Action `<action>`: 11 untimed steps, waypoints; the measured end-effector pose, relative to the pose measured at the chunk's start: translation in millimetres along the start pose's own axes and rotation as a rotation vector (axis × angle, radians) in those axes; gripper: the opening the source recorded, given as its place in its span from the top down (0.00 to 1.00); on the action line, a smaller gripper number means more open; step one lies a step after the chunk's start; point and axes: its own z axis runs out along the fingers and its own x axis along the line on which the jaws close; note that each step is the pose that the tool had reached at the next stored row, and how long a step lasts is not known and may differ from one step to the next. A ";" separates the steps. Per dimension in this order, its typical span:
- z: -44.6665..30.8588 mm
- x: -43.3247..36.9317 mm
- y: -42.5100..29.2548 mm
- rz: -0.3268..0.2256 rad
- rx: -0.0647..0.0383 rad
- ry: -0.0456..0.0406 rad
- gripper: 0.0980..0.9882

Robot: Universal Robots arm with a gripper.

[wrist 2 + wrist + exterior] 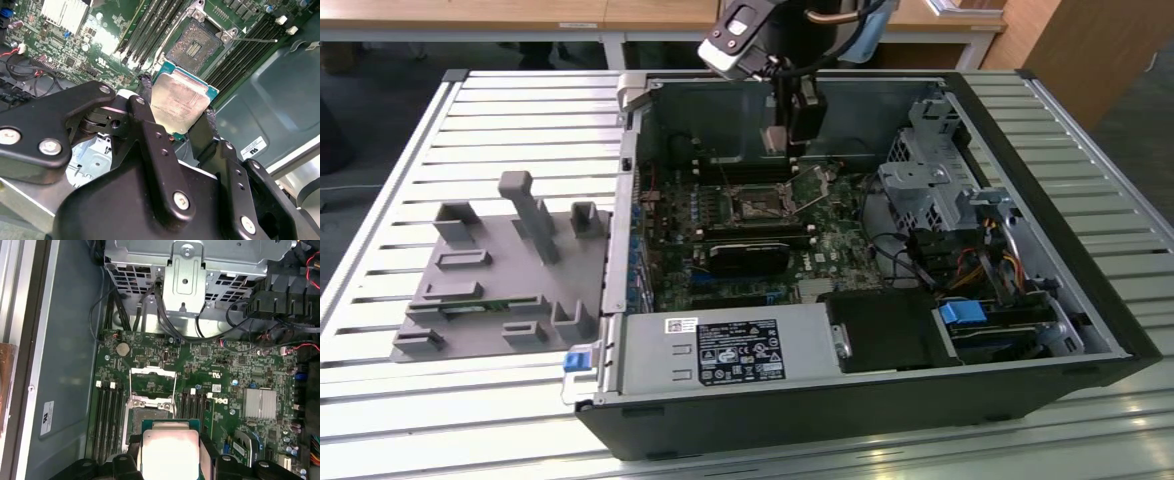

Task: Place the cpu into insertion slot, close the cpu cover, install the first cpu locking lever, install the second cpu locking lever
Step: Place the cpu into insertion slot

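I see my hand pinching the cpu by its edges, held above the board near the uncovered insertion slot, the cpu cover flipped up

Silver cpu near open insertion slot

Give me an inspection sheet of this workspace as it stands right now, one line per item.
Surface: slatted metal table, carrying an open computer case.
Job's things: cpu held above the board; insertion slot bare; cpu cover swung open.
Clutter: grey fixture tray at the exterior view's left.
End effector: shut on the cpu.
Cables: black leads by the drive cage; coloured wires in the case.
Surroundings: wooden desks behind.
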 end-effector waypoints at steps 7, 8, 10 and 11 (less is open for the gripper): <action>10.5 0.6 -4.1 0.000 -0.001 0.0000 0.50; 12.1 0.6 -5.1 0.000 -0.001 -0.0001 0.50; 15.3 1.7 -5.7 0.001 -0.001 -0.0003 0.50; 17.1 2.7 -5.8 0.005 -0.001 -0.0006 0.50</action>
